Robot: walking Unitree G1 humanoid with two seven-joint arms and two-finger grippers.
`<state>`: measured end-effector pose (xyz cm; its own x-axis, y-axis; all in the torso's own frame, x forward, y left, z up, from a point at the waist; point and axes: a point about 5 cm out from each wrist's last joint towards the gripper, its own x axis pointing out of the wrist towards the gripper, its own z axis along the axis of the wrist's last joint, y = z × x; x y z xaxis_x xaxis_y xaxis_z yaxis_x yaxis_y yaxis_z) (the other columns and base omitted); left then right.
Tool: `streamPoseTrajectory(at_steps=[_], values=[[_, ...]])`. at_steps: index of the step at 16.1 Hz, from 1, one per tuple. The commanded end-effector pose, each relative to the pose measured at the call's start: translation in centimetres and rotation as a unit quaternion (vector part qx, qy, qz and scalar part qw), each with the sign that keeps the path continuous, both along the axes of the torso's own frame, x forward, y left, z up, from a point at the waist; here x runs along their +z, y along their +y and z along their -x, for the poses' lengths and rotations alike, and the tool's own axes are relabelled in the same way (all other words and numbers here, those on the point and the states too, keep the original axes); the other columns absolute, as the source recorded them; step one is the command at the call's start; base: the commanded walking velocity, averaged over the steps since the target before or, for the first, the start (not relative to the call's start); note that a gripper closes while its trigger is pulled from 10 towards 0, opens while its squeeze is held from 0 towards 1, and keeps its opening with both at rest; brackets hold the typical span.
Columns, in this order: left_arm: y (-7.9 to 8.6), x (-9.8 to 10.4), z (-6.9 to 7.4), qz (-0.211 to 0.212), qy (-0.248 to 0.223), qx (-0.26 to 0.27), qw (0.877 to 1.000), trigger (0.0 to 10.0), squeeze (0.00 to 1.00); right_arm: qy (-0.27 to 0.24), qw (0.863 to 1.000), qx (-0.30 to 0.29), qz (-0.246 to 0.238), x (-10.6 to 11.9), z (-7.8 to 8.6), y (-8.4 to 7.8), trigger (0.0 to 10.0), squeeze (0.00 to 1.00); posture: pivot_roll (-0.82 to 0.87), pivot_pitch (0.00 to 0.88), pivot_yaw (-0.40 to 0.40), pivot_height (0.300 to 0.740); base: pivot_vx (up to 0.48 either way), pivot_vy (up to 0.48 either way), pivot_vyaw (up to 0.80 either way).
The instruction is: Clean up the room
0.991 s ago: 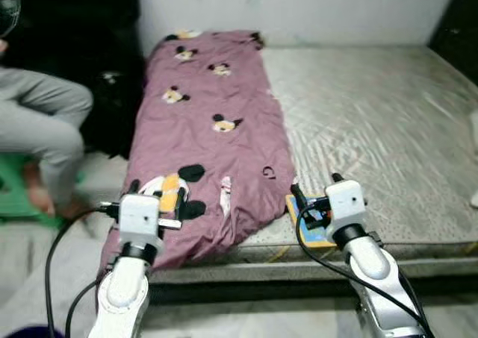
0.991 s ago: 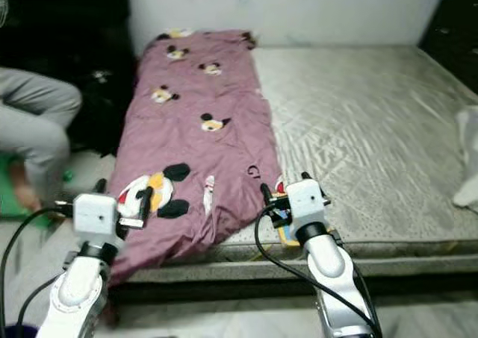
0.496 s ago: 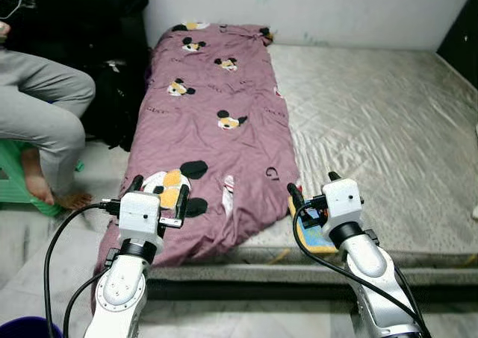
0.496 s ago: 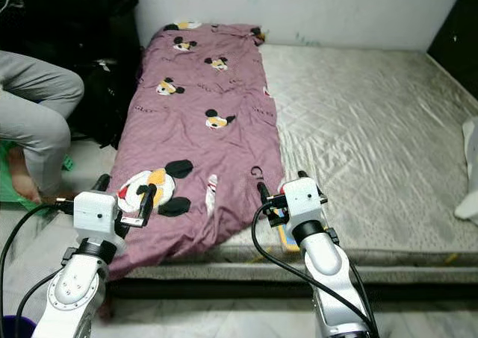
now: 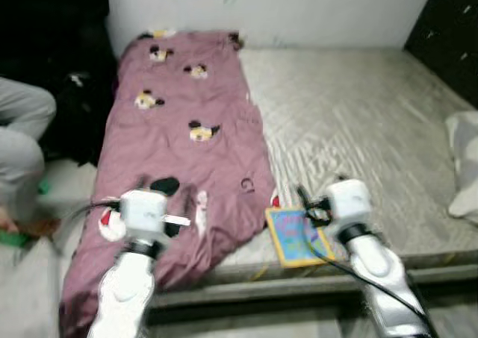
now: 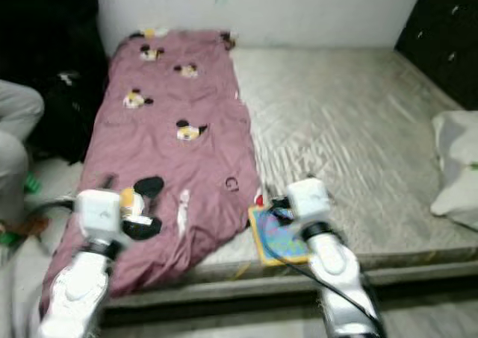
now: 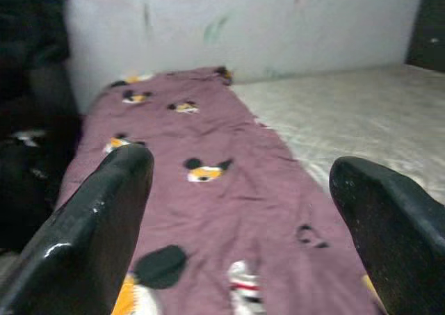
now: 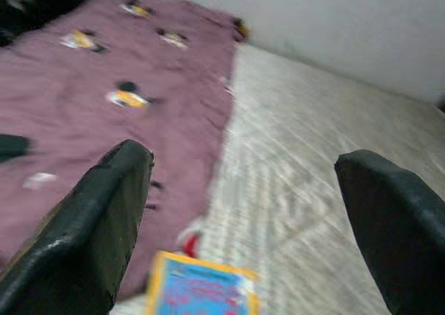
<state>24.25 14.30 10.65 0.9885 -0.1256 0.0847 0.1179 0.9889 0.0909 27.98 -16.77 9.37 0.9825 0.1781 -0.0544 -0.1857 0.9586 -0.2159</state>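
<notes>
**Operator:** Report the current step and the position of the work items.

**Technician:** Judged step: approach and item selection; nothing is held. The flat blue picture book with a yellow border lies on the grey quilted mattress, close to its near edge, just beside the hem of the mauve cartoon-mouse blanket. The blanket covers the left strip of the mattress and its lower end hangs over the near left corner toward the floor.

**Operator:** Jaw status?

**Technician:** The left gripper hovers above the lower blanket, jaws spread wide, empty. The right gripper hovers above the book, jaws likewise spread, empty.

**Operator:** Next move?

**Technician:** Probably the book. It lies flat, so the right gripper would need to descend and catch an edge; the edge nearest the mattress lip appears most accessible. The head views are blurred, so fine alignment cannot be confirmed.

**Operator:** Clearances?

**Technician:** Open mattress extends ahead and to the right as far as a white bundle of cloth at the right margin. On the left, a seated person's grey-trousered leg is near the blanket's side; keep left-arm sweeps inboard.
</notes>
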Motion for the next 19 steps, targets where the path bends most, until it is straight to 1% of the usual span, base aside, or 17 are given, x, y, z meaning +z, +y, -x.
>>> streamPoseTrajectory(at_steps=[1, 4, 7, 8, 19], values=[[1.26, -0.04, -0.02, -0.002, 0.002, 0.028, 1.000, 10.0, 0.00, -0.015, 1.000, 0.021, -0.010, 0.81, -0.47, 1.31, 10.0, 0.00, -0.04, 0.089, -0.077, 0.740, 0.000, 0.000, 0.00], [1.23, -0.06, 0.00, -0.021, -0.001, 0.039, 0.999, 10.0, 0.00, -0.015, 1.000, 0.022, -0.011, 0.77, -0.49, 1.39, 10.0, 0.00, -0.03, 0.086, -0.074, 0.740, 0.000, 0.000, 0.00], [1.15, -0.25, -0.10, -0.029, 0.004, 0.038, 0.999, 10.0, 0.00, -0.015, 1.000, 0.024, -0.009, 0.64, -0.49, 1.45, 10.0, 0.00, -0.03, 0.072, -0.071, 0.740, 0.000, 0.000, 0.14], [1.09, -0.37, -0.16, -0.028, 0.007, 0.038, 0.999, 10.0, 0.00, -0.015, 1.000, 0.024, -0.009, 0.58, -0.50, 1.48, 10.0, 0.00, -0.03, 0.068, -0.070, 0.740, 0.000, -0.259, 0.45], [0.91, -0.36, -0.64, -0.020, 0.010, 0.040, 0.999, 10.0, 0.00, -0.014, 0.999, 0.029, -0.009, 0.47, -0.77, 1.73, 10.0, 0.00, -0.03, 0.070, -0.070, 0.740, 0.000, -0.342, 0.00]])
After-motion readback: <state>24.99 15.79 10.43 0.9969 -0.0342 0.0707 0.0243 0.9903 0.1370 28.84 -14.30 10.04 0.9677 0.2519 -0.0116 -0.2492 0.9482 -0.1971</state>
